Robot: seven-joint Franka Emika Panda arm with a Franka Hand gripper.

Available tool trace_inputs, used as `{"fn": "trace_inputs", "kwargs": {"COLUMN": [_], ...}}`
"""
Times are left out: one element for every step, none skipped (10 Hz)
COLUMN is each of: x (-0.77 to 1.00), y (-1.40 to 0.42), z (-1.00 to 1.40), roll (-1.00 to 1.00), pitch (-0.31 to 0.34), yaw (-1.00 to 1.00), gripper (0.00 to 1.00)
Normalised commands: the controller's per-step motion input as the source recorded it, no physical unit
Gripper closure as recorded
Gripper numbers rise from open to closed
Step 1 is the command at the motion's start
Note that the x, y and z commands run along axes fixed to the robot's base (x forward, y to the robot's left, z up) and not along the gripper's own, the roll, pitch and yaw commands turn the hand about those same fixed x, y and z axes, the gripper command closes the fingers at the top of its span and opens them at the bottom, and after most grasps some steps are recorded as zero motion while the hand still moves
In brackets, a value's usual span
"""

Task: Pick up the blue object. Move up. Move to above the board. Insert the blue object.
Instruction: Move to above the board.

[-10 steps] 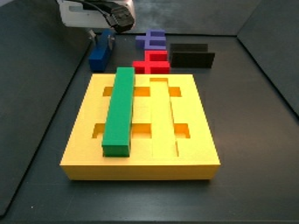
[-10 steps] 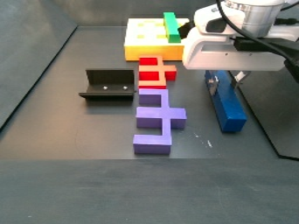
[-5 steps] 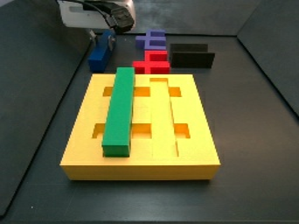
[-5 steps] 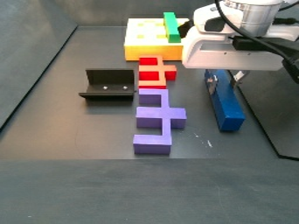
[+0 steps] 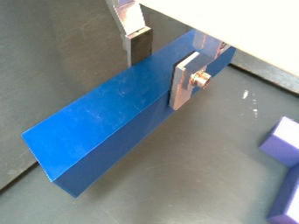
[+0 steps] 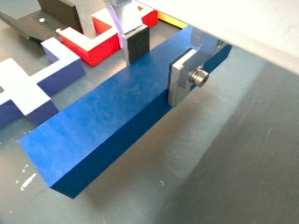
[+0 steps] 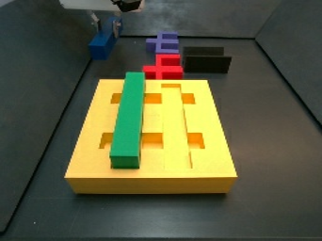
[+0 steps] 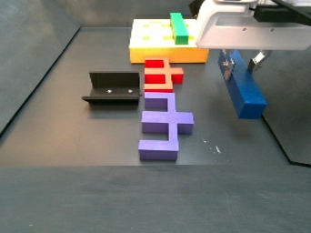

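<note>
My gripper [image 8: 241, 64] is shut on the blue object [image 8: 248, 93], a long plain blue bar, and holds it off the floor by its middle. Both wrist views show the silver fingers [image 5: 187, 79] [image 6: 184, 77] pressed on the two long sides of the bar [image 5: 105, 122] [image 6: 105, 127]. In a side view the gripper [image 7: 108, 31] holds the bar [image 7: 104, 44] beyond the far left corner of the yellow board [image 7: 208, 160]. The board [image 8: 145, 41] has long grooves and small cutouts. A green bar [image 7: 130, 118] lies in its left groove.
A purple stepped block [image 8: 165, 127] and a red block [image 8: 158, 73] lie in a row on the dark floor beside the held bar. The dark fixture [image 8: 112, 89] stands beside them. Dark walls ring the floor.
The gripper has risen with the blue object in it; the bar has left the floor and hangs above where it lay. Nothing else has moved.
</note>
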Motion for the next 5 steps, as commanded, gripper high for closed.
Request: {"fn": "trace_inputs", "kwargs": {"x": [-0.01,-0.05,-0.04,0.02,0.02], "y": [-0.01,-0.01,0.0,0.0,0.0], "z": [1.4,1.4,1.4,1.4,1.4], "roll": [-0.01,0.0,0.03,0.01,-0.01], "pitch": [0.037,0.057,0.032,0.046,0.094], "yaw": [0.01,0.0,0.01,0.0,0.0], "gripper": [1.0,1.0,1.0,1.0,1.0]}}
